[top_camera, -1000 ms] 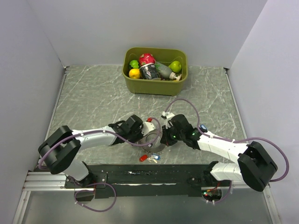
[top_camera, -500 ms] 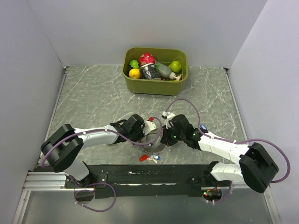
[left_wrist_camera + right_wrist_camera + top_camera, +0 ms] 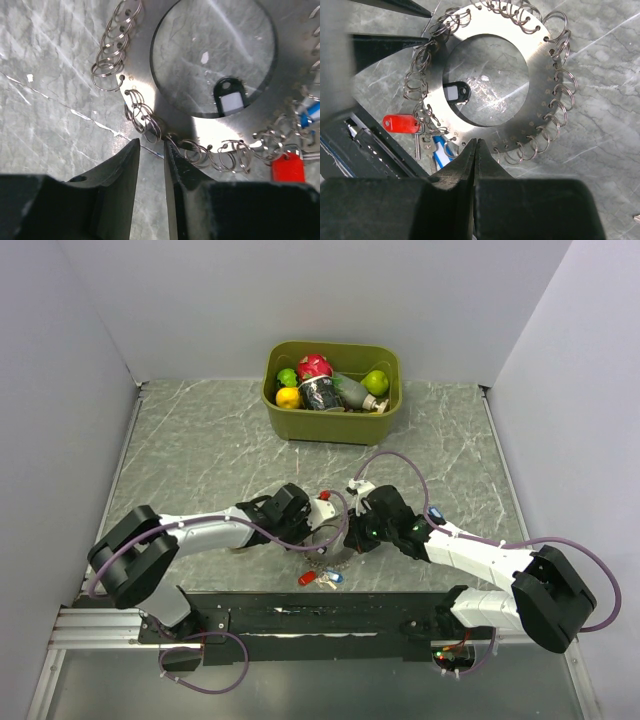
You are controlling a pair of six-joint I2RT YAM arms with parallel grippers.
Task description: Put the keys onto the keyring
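**While the keyring (image 3: 540, 95) lies flat, work closes in on its rim**

Because the keyring is a thin plate lying flat on the marble table (image 3: 200, 440), low in the middle of the top view, any push would likely make it slide. That looks to be why the right gripper (image 3: 476, 150) has its jaws pressed fully together with nothing between them. Its tip sits at the plate's lower rim in the right wrist view, as if to pin it. The left gripper (image 3: 150, 150) comes in from the bottom of its own view, jaws parted by a narrow gap and holding nothing. It is aimed at one small split ring (image 3: 151, 129) on the rim. By that aim, the step in hand seems to be catching a split ring to take a key.

Counted: one keyring, two grippers, and at least four keys by head colour, two of them blue.
- The black key (image 3: 456, 92) lies loose inside the wide hole.
- The red key (image 3: 400, 122) and one blue key (image 3: 439, 150) sit at the plate's lower left, tangled among split rings. Whether they are threaded I cannot tell.

Split rings line the whole rim, overlapping too much for a sure count.
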